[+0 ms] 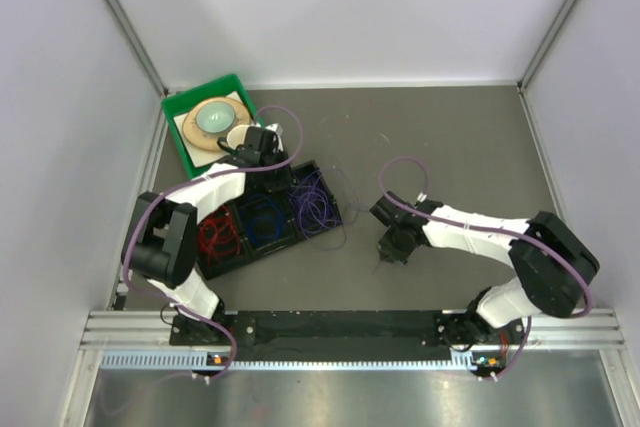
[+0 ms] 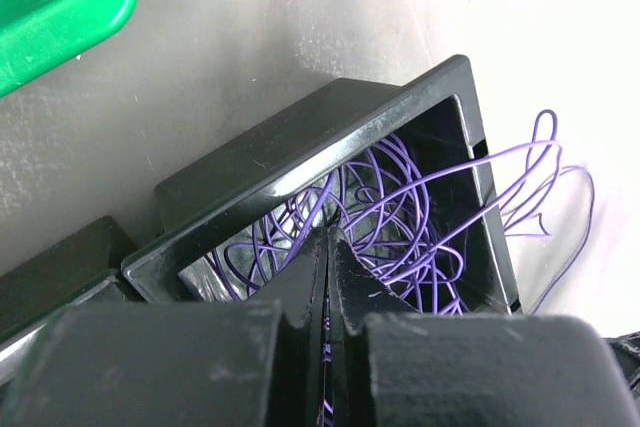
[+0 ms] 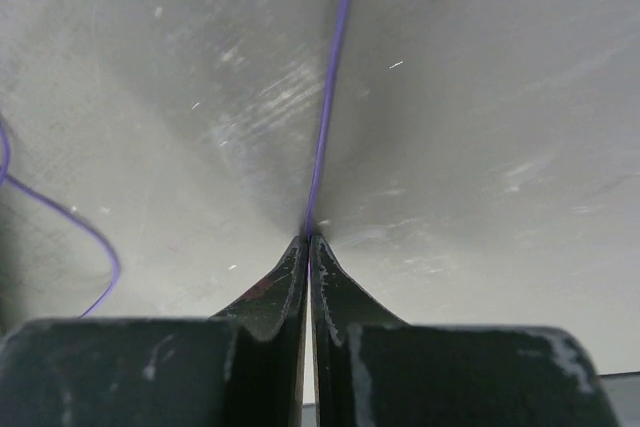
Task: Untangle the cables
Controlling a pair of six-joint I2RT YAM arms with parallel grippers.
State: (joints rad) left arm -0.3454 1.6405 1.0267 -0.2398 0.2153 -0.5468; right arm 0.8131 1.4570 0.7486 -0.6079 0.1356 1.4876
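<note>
Center-right in the top view, right gripper (image 3: 308,237) is clamped on a purple cable strand (image 3: 330,97) low over the table (image 3: 480,147). Left gripper (image 2: 327,235) is pinched shut among the purple coil (image 2: 400,209) in the black tray (image 2: 250,162); can't tell if it grips wire. Red coil (image 1: 218,237) and blue coil (image 1: 262,220) lie in neighboring compartments.

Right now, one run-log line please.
left claw: shut, over purple coil in tray | right claw: shut on purple wire at table
</note>
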